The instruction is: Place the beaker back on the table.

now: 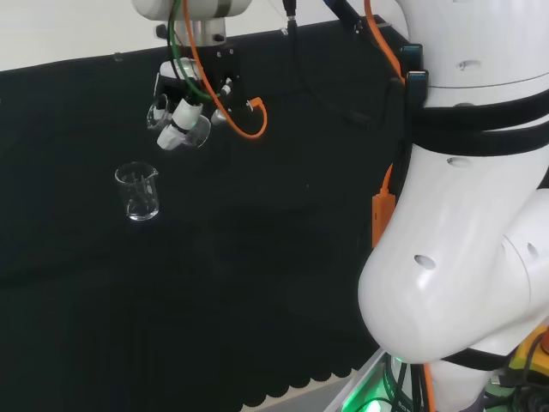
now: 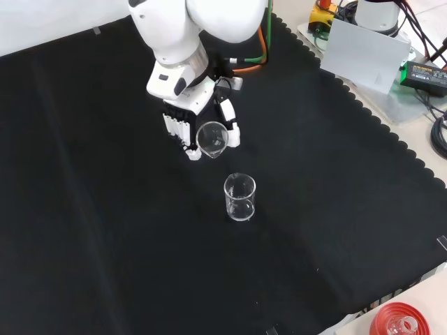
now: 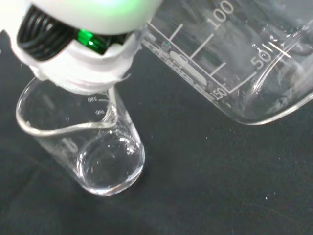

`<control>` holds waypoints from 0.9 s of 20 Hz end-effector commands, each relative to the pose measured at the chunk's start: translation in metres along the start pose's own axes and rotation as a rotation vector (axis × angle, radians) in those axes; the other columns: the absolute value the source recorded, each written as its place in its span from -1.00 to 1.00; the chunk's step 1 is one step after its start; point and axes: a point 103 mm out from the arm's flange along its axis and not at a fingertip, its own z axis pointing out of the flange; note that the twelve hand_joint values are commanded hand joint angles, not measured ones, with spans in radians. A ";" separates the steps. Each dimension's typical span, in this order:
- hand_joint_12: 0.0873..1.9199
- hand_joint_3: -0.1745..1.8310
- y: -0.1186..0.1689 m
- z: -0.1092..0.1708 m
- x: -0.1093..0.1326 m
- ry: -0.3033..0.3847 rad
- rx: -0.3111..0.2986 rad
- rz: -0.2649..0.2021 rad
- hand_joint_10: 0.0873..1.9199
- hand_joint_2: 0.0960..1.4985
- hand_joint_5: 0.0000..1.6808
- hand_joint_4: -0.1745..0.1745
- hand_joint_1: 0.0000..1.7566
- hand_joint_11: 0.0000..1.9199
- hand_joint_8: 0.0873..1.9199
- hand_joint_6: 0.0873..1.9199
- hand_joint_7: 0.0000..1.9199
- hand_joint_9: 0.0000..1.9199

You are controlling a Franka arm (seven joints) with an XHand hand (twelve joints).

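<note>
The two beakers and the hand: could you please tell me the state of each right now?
Held beaker: tilted on its side, off the cloth, in the hand's grasp; looks empty.
Standing beaker: upright on the black cloth, apart from the hand, looks empty.
Hand: raised above the cloth, fingers curled round the held beaker.

Bench cloth [image 2: 105, 244]: matt black fabric with a scalloped edge. Held beaker [image 2: 211, 138] and standing beaker [image 2: 239, 197]: clear, glossy glass bearing white printed graduations. Hand [image 2: 187, 115]: smooth white and black plastic. Arm link [image 1: 463, 215]: glossy white casing.
</note>
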 end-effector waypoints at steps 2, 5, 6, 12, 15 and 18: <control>-0.21 -0.39 -0.002 0.025 -0.034 0.131 -0.104 0.004 -1.00 -0.11 0.68 -1.00 0.50 0.26 -0.92 -0.77 0.57 0.71; -0.21 -0.39 -0.002 0.030 -0.043 0.164 -0.146 -0.004 -1.00 -0.11 0.68 -1.00 0.50 0.26 -0.92 -0.77 0.57 0.71; -0.21 -0.39 -0.001 0.032 -0.045 0.176 -0.160 -0.010 -1.00 -0.11 0.68 -1.00 0.50 0.26 -0.92 -0.77 0.57 0.71; -0.21 -0.39 0.006 0.040 -0.053 0.219 -0.208 -0.033 -1.00 -0.10 0.68 -1.00 0.50 0.26 -0.92 -0.76 0.57 0.71; -0.21 -0.39 0.011 0.047 -0.057 0.233 -0.217 -0.041 -1.00 -0.10 0.68 -1.00 0.50 0.26 -0.92 -0.76 0.57 0.71; -0.21 -0.39 0.015 0.056 -0.061 0.251 -0.237 -0.046 -1.00 -0.10 0.68 -1.00 0.50 0.26 -0.92 -0.76 0.57 0.71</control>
